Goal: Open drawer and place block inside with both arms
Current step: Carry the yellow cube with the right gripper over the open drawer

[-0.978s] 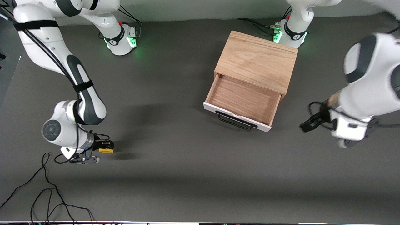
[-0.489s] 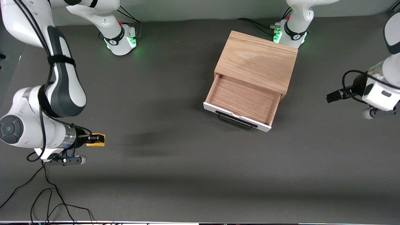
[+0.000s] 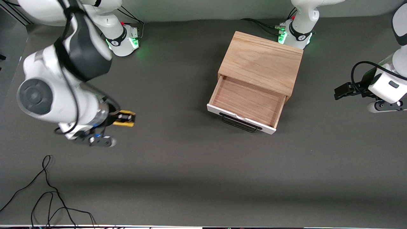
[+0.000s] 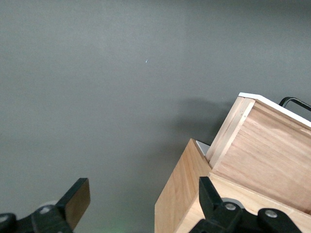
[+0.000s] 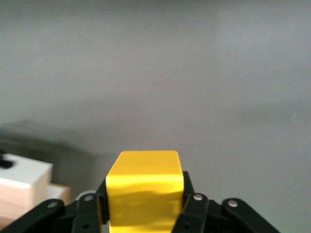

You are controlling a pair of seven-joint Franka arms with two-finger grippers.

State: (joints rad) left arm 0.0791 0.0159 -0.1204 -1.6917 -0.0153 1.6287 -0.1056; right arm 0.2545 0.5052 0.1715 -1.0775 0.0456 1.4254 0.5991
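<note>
While seen from the front: right gripper (image 3: pixel 126 119) up in the air over bare bench (image 3: pixel 178 178) toward the right arm's end, clamped on the yellow block (image 3: pixel 124 118). Drawer (image 3: pixel 248 103) pulled out of its oak box (image 3: pixel 262 62), light wood floor bare, white front panel and black bar handle (image 3: pixel 239 123) turned toward the front edge of the bench. Box near the edge where the bases stand, just in front of the left arm's base. Left gripper (image 3: pixel 342 91) over the bench at the left arm's end, well apart from the drawer, holding nothing. Loose black cables (image 3: pixel 47 194) at the front corner by the right arm's end.

From the left wrist: left gripper (image 4: pixel 138 204) with fingers (image 4: pixel 77 200) spread wide, nothing between them; oak box (image 4: pixel 187 194) and side of the pulled-out drawer (image 4: pixel 265 153) below, grey bench (image 4: pixel 121 87) around.

From the right wrist: block (image 5: pixel 144 191) pinched between the fingers (image 5: pixel 192 208) of the right gripper (image 5: pixel 144 213), grey bench (image 5: pixel 155 73) ahead; white front corner of the drawer (image 5: pixel 22 177) at the picture's edge.
</note>
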